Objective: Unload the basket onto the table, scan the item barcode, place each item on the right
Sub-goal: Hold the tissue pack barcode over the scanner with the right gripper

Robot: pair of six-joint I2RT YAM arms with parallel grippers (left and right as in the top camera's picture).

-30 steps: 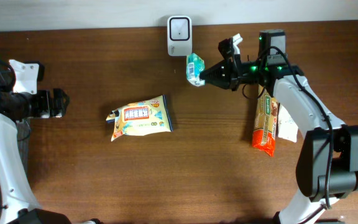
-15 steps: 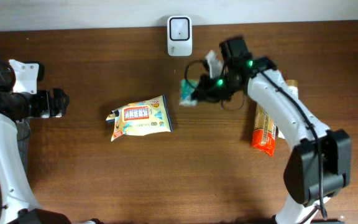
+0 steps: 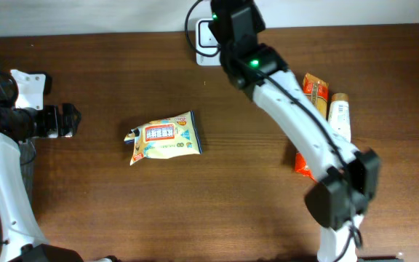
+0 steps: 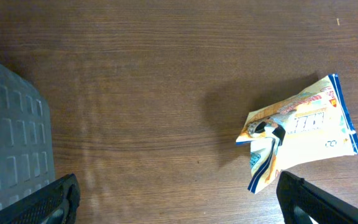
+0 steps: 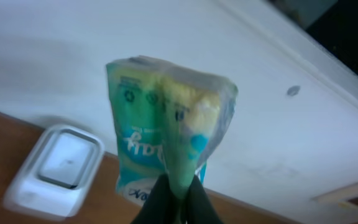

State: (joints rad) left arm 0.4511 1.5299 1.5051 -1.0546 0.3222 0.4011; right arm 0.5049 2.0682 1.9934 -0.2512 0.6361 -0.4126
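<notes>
Two views matter here. Over the last sec the right arm [image 3: 297, 116] swung from mid-table up to the top centre of the overhead frame, so I judge the scan pass is under way. Overhead, the arm hides the item and the scanner's right edge. The right wrist cam shows the right gripper [image 5: 178, 194] pinched shut on the green packet [image 5: 166, 124] at centre frame, w/ the scanner [image 5: 58, 165] lower left, apart from it. Barcode facing: cannot tell. The left gripper [image 3: 70, 120] sits at the left edge, jaws wide, empty. The snack bag [image 3: 164, 138] lies centre-left.
</notes>
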